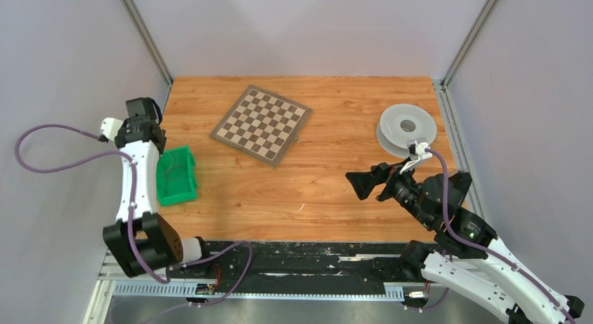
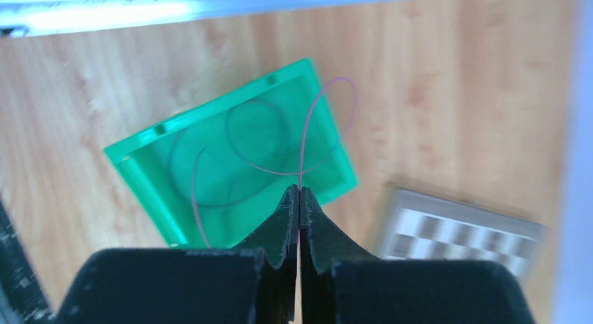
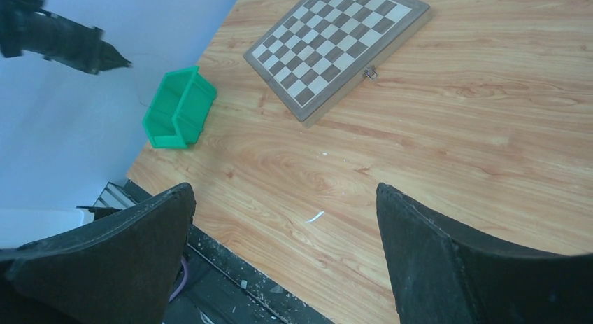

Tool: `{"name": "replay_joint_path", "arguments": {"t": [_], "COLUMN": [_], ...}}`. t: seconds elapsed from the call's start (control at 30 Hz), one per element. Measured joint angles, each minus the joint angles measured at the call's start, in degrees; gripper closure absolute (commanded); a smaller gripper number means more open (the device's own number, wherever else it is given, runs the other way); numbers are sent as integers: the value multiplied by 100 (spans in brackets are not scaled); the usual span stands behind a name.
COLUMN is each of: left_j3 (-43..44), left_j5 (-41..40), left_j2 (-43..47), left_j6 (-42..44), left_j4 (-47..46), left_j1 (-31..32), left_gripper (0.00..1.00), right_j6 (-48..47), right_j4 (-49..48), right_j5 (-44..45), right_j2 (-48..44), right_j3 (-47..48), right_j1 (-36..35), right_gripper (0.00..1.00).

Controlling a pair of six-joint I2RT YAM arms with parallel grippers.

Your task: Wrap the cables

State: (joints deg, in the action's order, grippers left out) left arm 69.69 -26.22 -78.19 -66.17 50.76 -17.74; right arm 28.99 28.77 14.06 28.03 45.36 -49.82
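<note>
A thin pink cable (image 2: 308,128) lies coiled in the green bin (image 2: 143,166) and loops up over its edge. My left gripper (image 2: 299,191) is shut on the cable, held high above the bin. In the top view the left gripper (image 1: 142,108) is up at the left wall, above the green bin (image 1: 183,191). A translucent grey spool (image 1: 407,130) stands at the far right of the table. My right gripper (image 1: 365,183) is open and empty above the table's right half; in its wrist view the right gripper (image 3: 285,198) hangs over bare wood.
A chessboard (image 1: 261,123) lies at the middle back of the table; it also shows in the right wrist view (image 3: 336,40). The green bin (image 3: 178,110) sits near the left wall. A small white scrap (image 3: 315,216) lies near the front edge.
</note>
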Motion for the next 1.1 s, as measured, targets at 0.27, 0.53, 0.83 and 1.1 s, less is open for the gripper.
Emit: {"name": "replay_joint_path", "arguments": {"t": [0.27,0.53,0.83,1.1], "left_j3": [87,186,1023,350], "left_j5": [1279,4435,6376,6889], "left_j2": [1873,2229,1853,2470], "left_j6": [833,1010,2013,2815], "left_j4": [-1513,-3482,-3521,-3239], "left_j1": [-4,105,1456,2393], "left_gripper": [100,100,100,100], "right_j6": [111,-129,-2050,-3344], "right_j4": [-404,-1259,-1823,-2000], "right_j5": [691,1904,2800,3005], "right_j2": [350,1220,3075,4496], "right_j3": [-94,-149,144,431], "right_j1": [0,0,372,1303], "right_gripper": [0,0,2,23]}}
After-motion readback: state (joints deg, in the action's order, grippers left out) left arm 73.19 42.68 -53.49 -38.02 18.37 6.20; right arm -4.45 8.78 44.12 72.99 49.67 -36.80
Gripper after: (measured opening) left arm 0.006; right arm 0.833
